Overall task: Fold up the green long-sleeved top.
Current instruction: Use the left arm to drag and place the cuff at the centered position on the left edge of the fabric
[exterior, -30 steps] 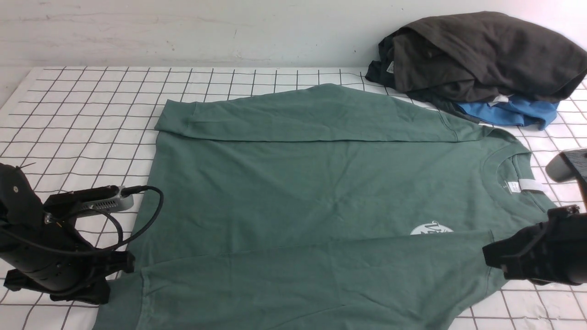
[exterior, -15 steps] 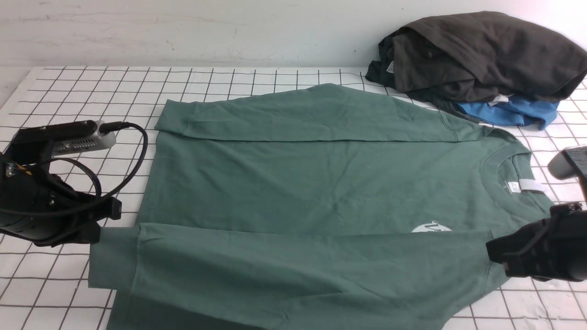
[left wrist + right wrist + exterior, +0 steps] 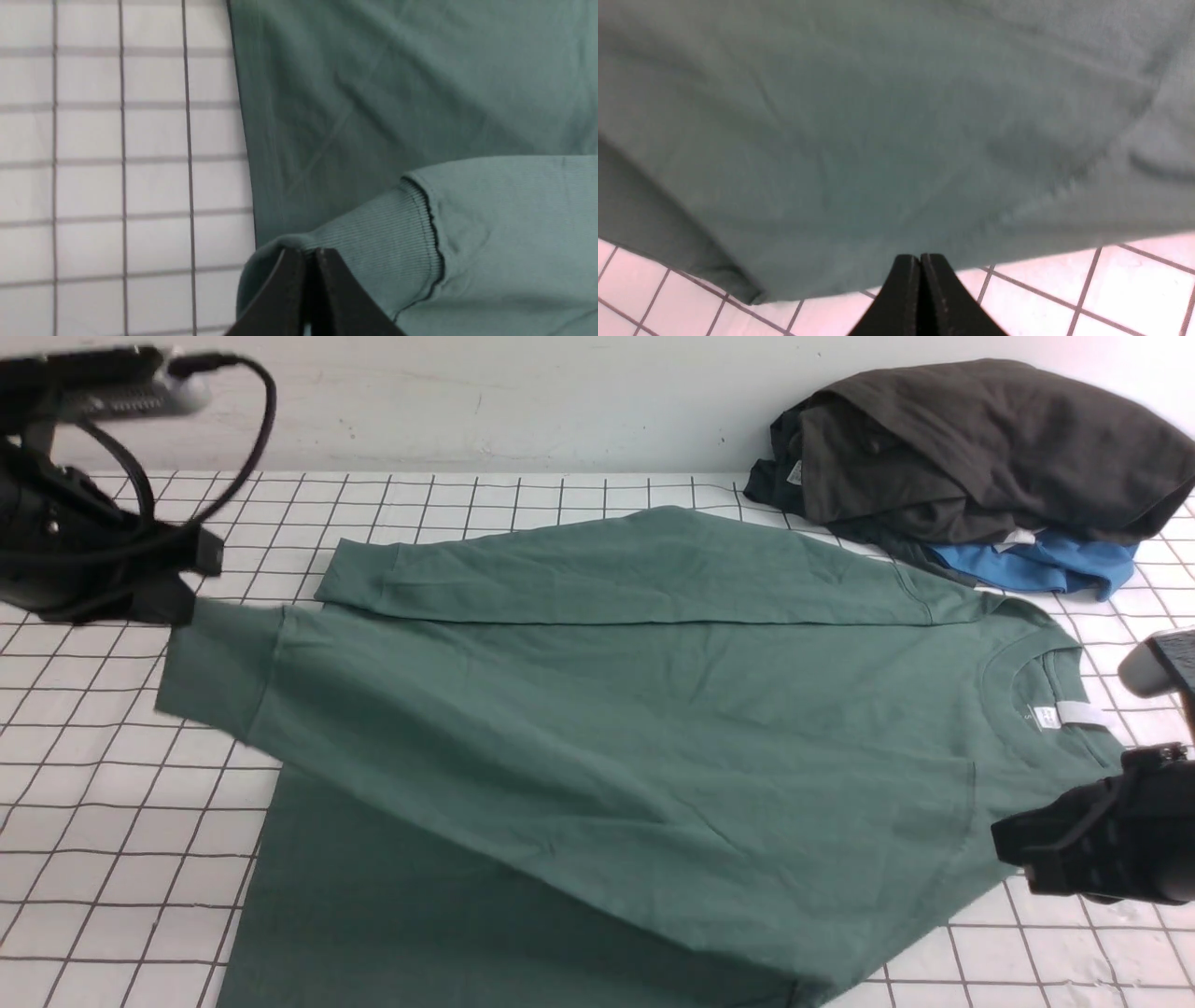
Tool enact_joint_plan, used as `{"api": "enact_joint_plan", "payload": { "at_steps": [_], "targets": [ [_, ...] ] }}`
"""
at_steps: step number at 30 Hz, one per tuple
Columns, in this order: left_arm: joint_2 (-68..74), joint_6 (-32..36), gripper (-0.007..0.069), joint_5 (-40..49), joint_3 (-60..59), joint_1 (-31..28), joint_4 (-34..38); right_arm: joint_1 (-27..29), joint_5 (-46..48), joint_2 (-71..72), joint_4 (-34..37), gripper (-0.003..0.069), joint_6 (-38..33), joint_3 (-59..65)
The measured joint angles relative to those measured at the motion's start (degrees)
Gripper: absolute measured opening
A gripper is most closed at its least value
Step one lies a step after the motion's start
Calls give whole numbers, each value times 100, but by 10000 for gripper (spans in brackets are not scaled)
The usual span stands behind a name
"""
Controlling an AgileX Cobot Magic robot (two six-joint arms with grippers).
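A white cloth (image 3: 112, 784) ruled with a dark grid covers the desk (image 3: 28, 523), and a plain pale wall (image 3: 467, 401) rises just behind its far edge. The green long-sleeved top (image 3: 607, 709) lies spread across the middle of the desk, its neck to the right and its hem to the left, with a white neck label (image 3: 1074, 714) showing inside the collar. The far sleeve (image 3: 607, 569) is folded flat along the top's far side. The near sleeve (image 3: 467, 728) is raised off the cloth and stretches across the body towards the far left. Its ribbed cuff (image 3: 210, 663) hangs from the left tool (image 3: 182, 607), which is high over the far-left part of the desk. In the left wrist view the left tool (image 3: 306, 254) has its jaws pressed together on the edge of the cuff (image 3: 373, 242). The right tool (image 3: 1004, 849) sits low at the near right, at the top's edge by the shoulder. In the right wrist view the right tool (image 3: 920, 259) has its jaws closed on nothing, by the edge of the green fabric. In the far right corner a heap of dark grey-brown garments (image 3: 980, 448) rests against the wall, with a blue garment (image 3: 1046, 565) poking out from beneath it, just beside the top's shoulder.
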State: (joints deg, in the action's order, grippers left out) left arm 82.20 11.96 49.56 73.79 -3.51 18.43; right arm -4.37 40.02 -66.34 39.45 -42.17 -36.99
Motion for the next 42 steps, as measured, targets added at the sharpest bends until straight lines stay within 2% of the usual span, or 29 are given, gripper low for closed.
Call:
{"api": "enact_joint_plan", "payload": {
  "at_steps": [4,11,16,25,29,30,32,38,42],
  "targets": [
    [225,24,-5,-383,236,0,0,0,0,0,0,-10,0,0],
    [1808,56,-5,-1071,293,0,-5,0,0,0,88,-10,0,0],
    [2544,56,-5,-857,605,0,-40,0,33,0,93,-10,0,0],
    [2649,248,-5,51,1465,30,223,0,46,0,93,-10,-84,0],
    [2578,765,-5,1070,2314,398,647,0,14,0,112,-10,-102,0],
    [2571,786,-5,1070,2350,425,647,0,8,0,112,-10,-102,0],
    [2433,972,-5,1457,2760,841,873,0,-17,0,14,-10,-107,0],
    [2347,1042,-5,1611,3056,1497,1336,0,-43,0,-136,-10,-107,0],
    [2386,1573,-5,2005,3467,2075,2337,0,-85,0,-252,-10,-107,0]
  ]
}}
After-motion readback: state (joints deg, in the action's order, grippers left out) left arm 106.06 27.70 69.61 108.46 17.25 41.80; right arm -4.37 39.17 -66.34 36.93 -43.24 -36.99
